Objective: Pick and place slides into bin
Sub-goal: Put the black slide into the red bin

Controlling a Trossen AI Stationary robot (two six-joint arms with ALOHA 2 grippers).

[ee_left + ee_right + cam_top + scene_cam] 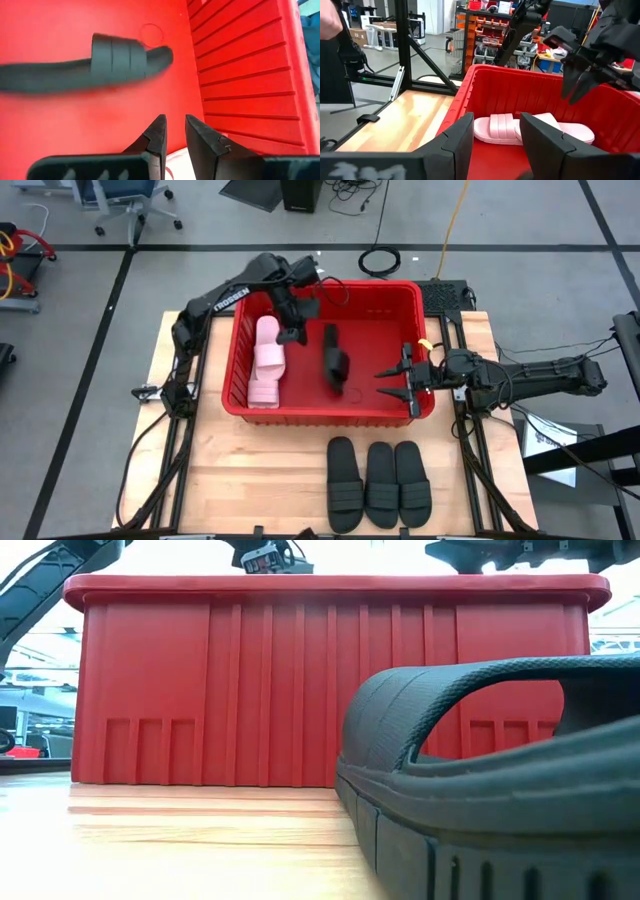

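Over the large red plastic bin (pixel 425 355), I am holding my left gripper open and empty beside a black slide sandal (pixel 334 356) lying inside, judging I should lift clear before reaching for the next.

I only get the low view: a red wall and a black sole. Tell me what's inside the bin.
Observer: Two pinkish-white slides lie end to end at the left end of the bin, and one black slide is near the middle.
Operator: Count what's outside.
Observer: Three black slides sit in a row on the table in front of the bin.
Operator: Give me the grippers.
Observer: The left gripper hangs over the bin beside the white pair. The right gripper is open and empty at the bin's right end.
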